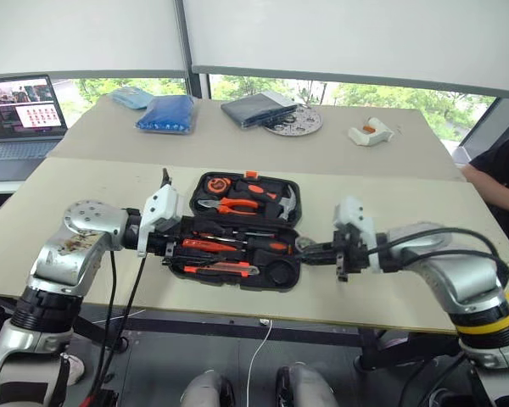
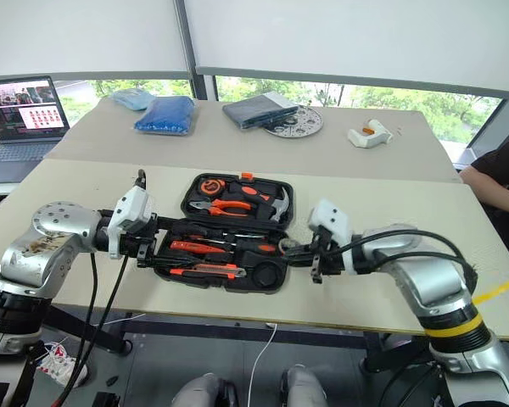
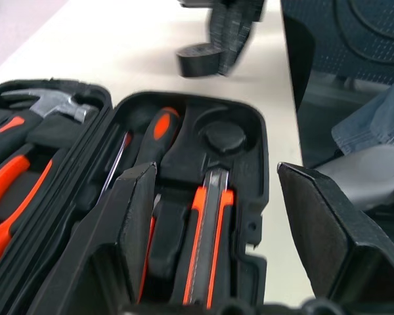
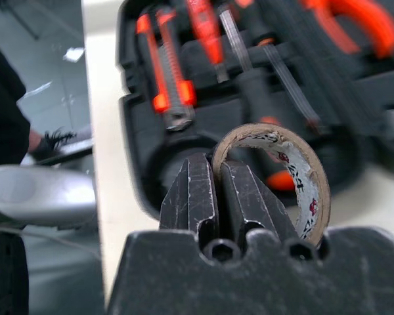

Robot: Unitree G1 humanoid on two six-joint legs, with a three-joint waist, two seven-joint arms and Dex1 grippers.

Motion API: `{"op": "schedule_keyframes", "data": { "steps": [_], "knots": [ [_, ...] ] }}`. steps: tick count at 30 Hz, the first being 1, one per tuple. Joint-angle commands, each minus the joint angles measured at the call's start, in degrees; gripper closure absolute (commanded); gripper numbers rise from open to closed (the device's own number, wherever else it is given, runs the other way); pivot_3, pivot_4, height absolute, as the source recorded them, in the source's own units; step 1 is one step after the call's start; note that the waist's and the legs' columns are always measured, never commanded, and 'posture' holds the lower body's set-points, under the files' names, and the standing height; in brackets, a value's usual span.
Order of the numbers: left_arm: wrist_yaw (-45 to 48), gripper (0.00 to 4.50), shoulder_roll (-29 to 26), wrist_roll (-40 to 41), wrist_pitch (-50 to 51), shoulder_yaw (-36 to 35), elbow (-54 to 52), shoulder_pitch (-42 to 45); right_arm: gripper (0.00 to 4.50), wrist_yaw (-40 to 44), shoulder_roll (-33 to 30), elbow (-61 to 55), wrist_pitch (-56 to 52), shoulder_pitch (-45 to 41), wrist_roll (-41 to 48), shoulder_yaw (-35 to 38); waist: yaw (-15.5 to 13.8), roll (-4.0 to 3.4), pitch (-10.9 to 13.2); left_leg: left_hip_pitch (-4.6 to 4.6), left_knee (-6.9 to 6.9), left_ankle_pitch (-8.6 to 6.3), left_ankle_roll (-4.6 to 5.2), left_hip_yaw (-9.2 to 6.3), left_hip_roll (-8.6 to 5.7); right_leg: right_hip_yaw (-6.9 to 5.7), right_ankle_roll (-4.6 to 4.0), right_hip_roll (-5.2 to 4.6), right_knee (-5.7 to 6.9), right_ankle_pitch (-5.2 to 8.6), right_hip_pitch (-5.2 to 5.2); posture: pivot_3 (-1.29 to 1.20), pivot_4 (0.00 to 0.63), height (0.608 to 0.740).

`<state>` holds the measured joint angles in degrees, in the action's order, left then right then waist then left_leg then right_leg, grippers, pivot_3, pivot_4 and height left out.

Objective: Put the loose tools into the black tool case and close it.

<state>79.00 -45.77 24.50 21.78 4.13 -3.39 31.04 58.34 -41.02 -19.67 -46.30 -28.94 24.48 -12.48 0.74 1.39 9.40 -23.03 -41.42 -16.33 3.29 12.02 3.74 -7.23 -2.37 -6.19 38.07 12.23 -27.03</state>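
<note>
- The black tool case (image 1: 242, 227) lay open & flat on the near desk (image 1: 85, 182), lid half w/ the hammer (image 1: 287, 203) and pliers (image 1: 233, 206) on the far side.
- Near half looked almost full: two screwdrivers (image 1: 205, 246) w/ orange-black handles sat in their slots, and the utility knife (image 1: 225, 269) lay along the front edge.
- The round hole (image 3: 224, 136) at the case's right end was empty, prob. the spot for the tape.
- The tape roll (image 4: 282, 174) was not in yet. It looked like a thin ring, brown card edge, printed white inside, dark outside.
- Right pincer (image 4: 218, 197) was clenched on the roll's wall, holding it just off the case's right end, above the desk.
- Left pincer (image 3: 220, 223) was spread wide, grasping nothing, hanging over the case's left end.
- The slim pen-like tool: couldn't pick it out for sure.
- My guess: most of the job was done. Left to do: drop the roll in its hole, fold the lid over, snap it closed.
- Far desk (image 1: 339, 144) held blue bags (image 1: 167, 114) & other stuff, not part of the job.
</note>
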Motion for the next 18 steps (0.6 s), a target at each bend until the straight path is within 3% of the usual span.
{"op": "schedule_keyframes", "data": {
  "steps": [1, 3, 12, 18],
  "knots": [
    [0.51, 1.34, -0.15, -0.6, -1.42, 0.17, 0.12, 1.37, 3.7, -1.94, 0.0, -2.19, -0.89, -0.8, -1.38, -1.5, 0.01, 0.0, 0.0, 0.0, 0.0, 0.04, 0.07, 0.0, 0.0, -0.01, 0.0, 0.03, 0.0, 0.0, 0.0, 0.0, 0.15, 0.718],
    [0.59, 1.34, -0.08, -0.71, -1.62, 0.21, 0.49, 1.61, 3.26, -1.76, -0.26, -2.69, -0.76, -0.53, -1.57, -2.56, 0.0, 0.0, 0.0, -0.03, 0.0, 0.17, 0.3, 0.01, -0.01, -0.03, -0.01, 0.15, 0.0, 0.0, -0.02, 0.0, 0.15, 0.718],
    [0.44, 1.34, -0.02, -1.01, -1.95, -0.11, 1.02, 1.6, 0.12, -1.94, 0.24, -4.08, -1.03, -0.45, -0.08, -2.91, 0.03, 0.0, 0.0, -0.06, 0.0, 0.18, 0.31, 0.01, 0.0, -0.02, -0.04, 0.28, -0.02, 0.03, -0.03, 0.0, 0.15, 0.718],
    [0.19, 1.34, 0.11, -1.24, -2.13, -0.21, 1.46, 1.83, 0.05, -1.0, 0.31, -4.39, -1.84, -1.04, 0.93, -3.3, 0.01, 0.0, 0.0, -0.06, 0.0, 0.17, 0.31, 0.0, 0.0, -0.02, -0.04, 0.28, -0.02, 0.03, -0.03, 0.0, 0.15, 0.718]
  ]
}}
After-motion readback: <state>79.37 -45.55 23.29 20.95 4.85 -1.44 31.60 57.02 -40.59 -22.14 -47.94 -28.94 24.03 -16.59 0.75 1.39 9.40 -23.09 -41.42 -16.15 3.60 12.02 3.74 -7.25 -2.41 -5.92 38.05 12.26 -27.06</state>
